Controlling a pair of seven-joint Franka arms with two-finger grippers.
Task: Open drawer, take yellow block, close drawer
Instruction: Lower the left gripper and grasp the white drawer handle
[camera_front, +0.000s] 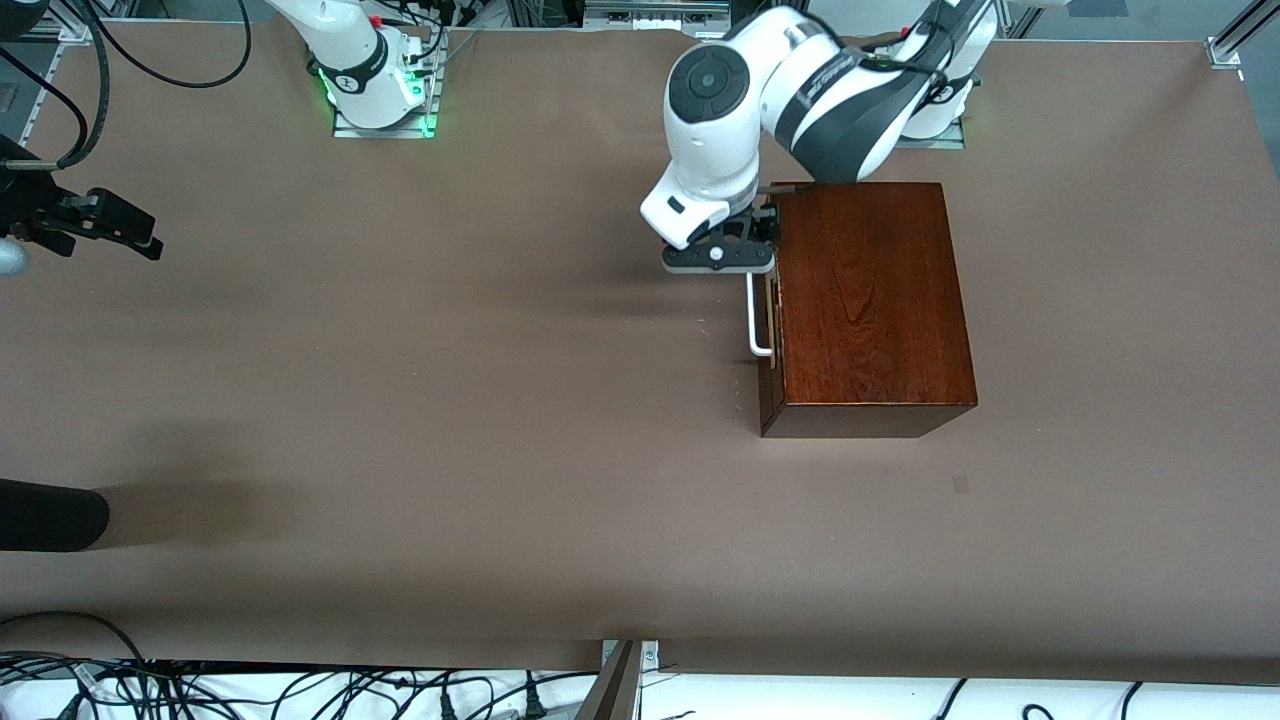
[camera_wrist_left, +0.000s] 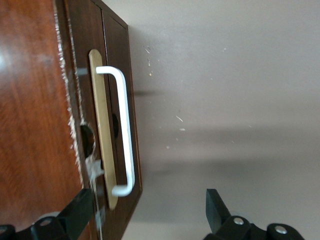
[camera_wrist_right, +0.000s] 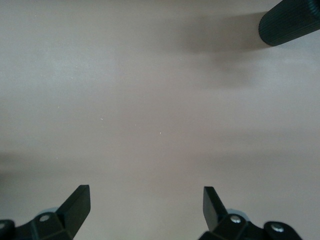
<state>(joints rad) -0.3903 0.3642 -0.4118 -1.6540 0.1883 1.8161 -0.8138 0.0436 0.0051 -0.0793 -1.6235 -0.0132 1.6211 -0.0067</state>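
The glossy dark-brown wooden box (camera_front: 870, 300) stands toward the left arm's end of the table. Its drawer (camera_front: 768, 345) looks shut, and its front with the white bar handle (camera_front: 757, 318) faces the right arm's end. My left gripper (camera_front: 720, 255) hangs open over the end of the handle that is farther from the front camera. In the left wrist view the handle (camera_wrist_left: 124, 130) runs along the drawer front (camera_wrist_left: 120, 75), and the left gripper (camera_wrist_left: 147, 205) straddles the handle's end without touching it. My right gripper (camera_front: 135, 232) waits open at the right arm's end, over bare table (camera_wrist_right: 145, 195). The yellow block is hidden.
A black ribbed cylinder (camera_front: 50, 515) juts in at the right arm's end of the table, nearer the front camera; it also shows in the right wrist view (camera_wrist_right: 290, 20). Brown tabletop (camera_front: 450, 400) stretches between the box and the right gripper. Cables lie along the table's front edge (camera_front: 300, 690).
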